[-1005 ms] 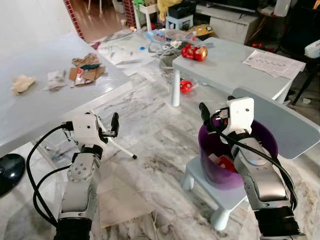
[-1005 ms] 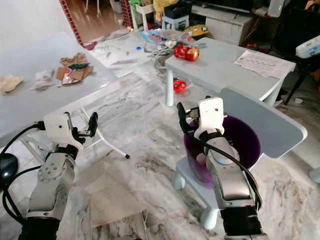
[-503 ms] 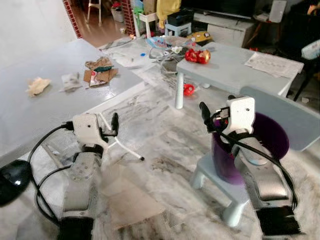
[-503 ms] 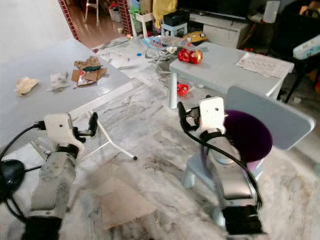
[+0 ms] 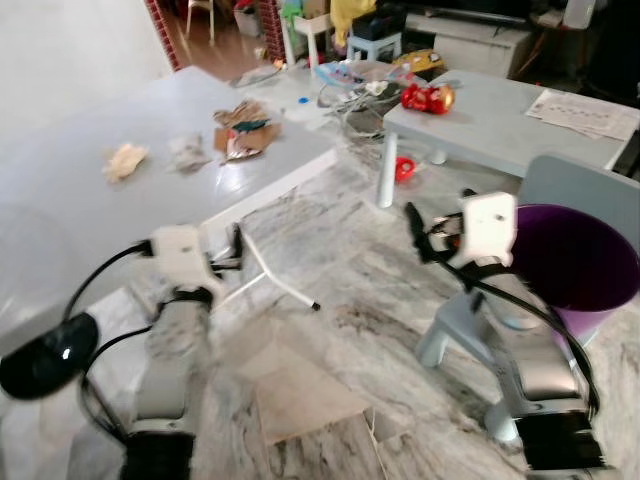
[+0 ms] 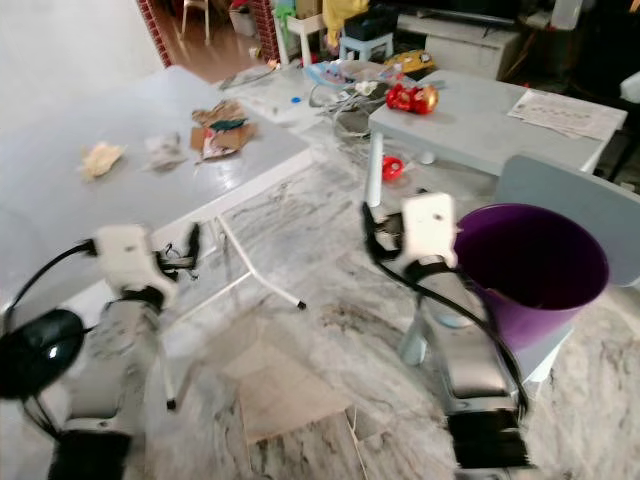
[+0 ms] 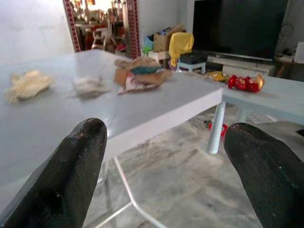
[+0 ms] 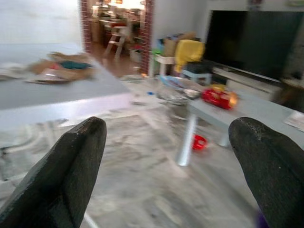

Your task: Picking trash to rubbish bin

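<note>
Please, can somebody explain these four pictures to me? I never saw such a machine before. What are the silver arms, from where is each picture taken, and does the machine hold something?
This is a walking humanoid robot with two silver arms. Each arm ends in a gripper with two long black fingers. The two wide pictures come from a stereo camera on its head, looking forward and down, so both show one scene. The left gripper is on the left side and the right gripper on the right. The other two pictures come from cameras on the wrists, looking out between the fingers. Both grippers are open and hold nothing.

On the large grey table lie a crumpled beige paper, a crumpled white wrapper and torn brown cardboard scraps. The purple plastic bin for the trash sits on a pale blue chair to the right. A smaller grey table carries a red toy.
</note>
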`<state>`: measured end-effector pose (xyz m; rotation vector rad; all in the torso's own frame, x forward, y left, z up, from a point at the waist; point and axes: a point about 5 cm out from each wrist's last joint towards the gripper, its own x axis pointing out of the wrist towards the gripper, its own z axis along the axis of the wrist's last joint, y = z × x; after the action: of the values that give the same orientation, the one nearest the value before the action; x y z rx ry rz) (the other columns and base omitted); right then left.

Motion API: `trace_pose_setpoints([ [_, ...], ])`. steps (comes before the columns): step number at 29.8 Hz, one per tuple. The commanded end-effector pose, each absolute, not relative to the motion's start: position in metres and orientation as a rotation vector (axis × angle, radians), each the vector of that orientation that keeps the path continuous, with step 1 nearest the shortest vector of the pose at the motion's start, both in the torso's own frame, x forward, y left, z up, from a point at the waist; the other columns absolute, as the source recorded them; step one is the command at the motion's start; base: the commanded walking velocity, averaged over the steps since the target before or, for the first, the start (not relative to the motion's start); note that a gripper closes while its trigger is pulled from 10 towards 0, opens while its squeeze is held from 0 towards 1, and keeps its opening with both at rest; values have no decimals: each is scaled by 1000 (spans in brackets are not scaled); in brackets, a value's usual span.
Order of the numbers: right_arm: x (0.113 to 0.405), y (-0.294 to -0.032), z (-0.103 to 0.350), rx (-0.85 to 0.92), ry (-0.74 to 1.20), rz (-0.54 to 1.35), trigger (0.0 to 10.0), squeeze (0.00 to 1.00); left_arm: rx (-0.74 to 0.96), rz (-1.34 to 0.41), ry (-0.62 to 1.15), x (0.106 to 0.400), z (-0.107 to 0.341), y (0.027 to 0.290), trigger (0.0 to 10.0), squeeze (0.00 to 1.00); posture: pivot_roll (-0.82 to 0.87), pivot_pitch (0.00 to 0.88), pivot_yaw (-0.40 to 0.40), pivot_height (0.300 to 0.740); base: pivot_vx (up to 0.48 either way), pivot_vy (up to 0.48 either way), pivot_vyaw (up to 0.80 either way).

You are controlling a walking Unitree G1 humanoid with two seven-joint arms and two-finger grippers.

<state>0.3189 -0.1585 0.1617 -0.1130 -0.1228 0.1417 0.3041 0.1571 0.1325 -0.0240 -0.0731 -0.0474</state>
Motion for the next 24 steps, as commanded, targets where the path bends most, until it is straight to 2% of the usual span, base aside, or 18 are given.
trace_pose_setpoints([
  [1,320,-149,168,-118,-152,173,10000,0,-7,-26,-99,305,140,164,10000,0,-62,62,93,740,0,0,800],
  [19,325,-146,172,-106,-170,180,10000,0,-21,-31,-142,311,148,157,10000,0,-64,66,86,740,0,0,799],
  [24,327,-143,177,-103,-187,190,10000,0,-39,-31,-151,312,149,158,10000,0,-66,64,84,740,0,0,116],
])
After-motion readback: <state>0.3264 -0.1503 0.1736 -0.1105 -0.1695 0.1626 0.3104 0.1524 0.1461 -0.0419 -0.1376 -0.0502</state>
